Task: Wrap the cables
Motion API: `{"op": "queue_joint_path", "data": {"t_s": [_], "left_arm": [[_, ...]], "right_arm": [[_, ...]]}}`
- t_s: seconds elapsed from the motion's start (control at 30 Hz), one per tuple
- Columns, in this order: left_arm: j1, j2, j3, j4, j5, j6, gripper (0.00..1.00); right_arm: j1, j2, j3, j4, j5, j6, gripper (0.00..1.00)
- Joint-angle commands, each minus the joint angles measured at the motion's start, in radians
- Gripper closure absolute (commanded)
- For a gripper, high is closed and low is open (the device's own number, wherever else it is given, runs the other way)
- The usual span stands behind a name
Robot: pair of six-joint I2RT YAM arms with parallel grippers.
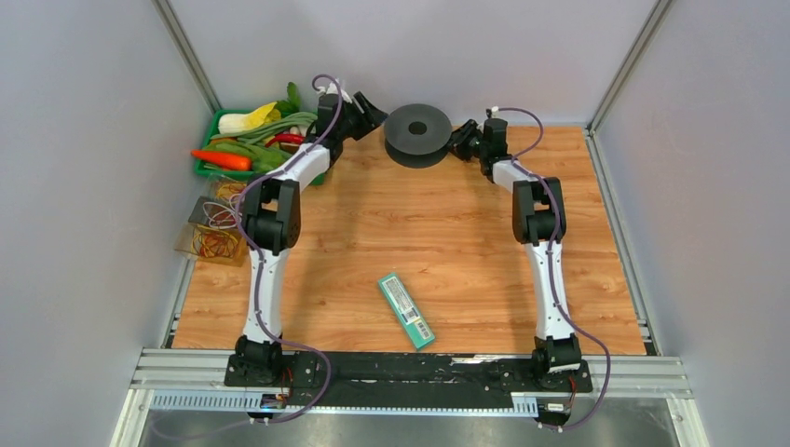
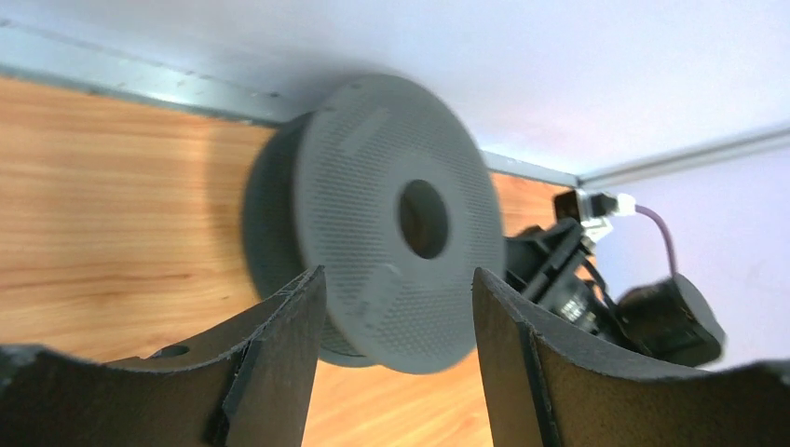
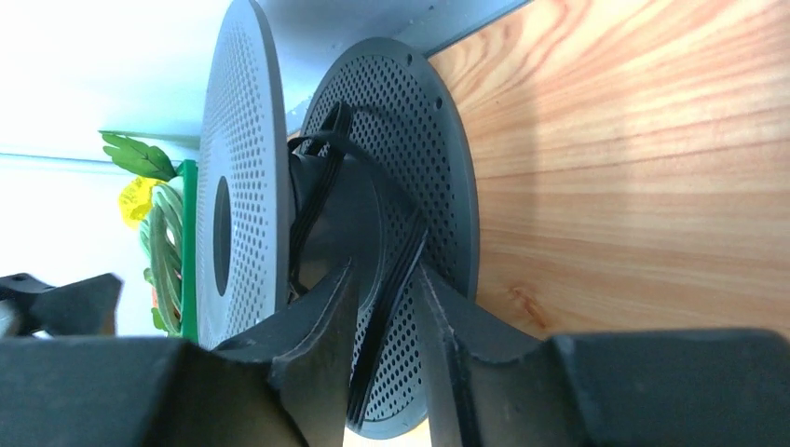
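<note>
Between spool (image 3: 373, 140) flanges, black cables (image 3: 387, 289), loose between gripper fingers

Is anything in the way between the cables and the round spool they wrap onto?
Nothing visible is. The cables run from between the right gripper fingers straight into the spool, between its two discs, onto the core.
</note>
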Motion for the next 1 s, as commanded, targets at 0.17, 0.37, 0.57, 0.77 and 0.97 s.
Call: {"op": "queue_joint_path", "data": {"t_s": [0.17,0.37,0.57,0.77,0.97], "left_arm": [[-0.032,-0.218,-0.062,0.057,0.133,0.2,0.33],[-0.032,-0.336,-0.107,-0.014,0.122,0.309,0.31],[-0.032,-0.44,-0.043,-0.317,0.133,0.49,0.3],[-0.031,-0.56,0.031,-0.67,0.09,0.7,0.28],[-0.008,-0.629,0.168,-1.05,0.14,0.843,0.27]], "right_arm": [[-0.009,-0.089,-0.084,0.016,0.04,-0.067,0.57],[-0.05,-0.221,-0.191,-0.041,0.038,-0.138,0.47],[-0.112,-0.411,-0.351,-0.09,0.015,-0.224,0.33],[-0.196,-0.626,-0.446,-0.198,-0.031,-0.34,0.17],[-0.219,-0.843,-0.454,-0.436,-0.095,-0.573,0.0]]}}
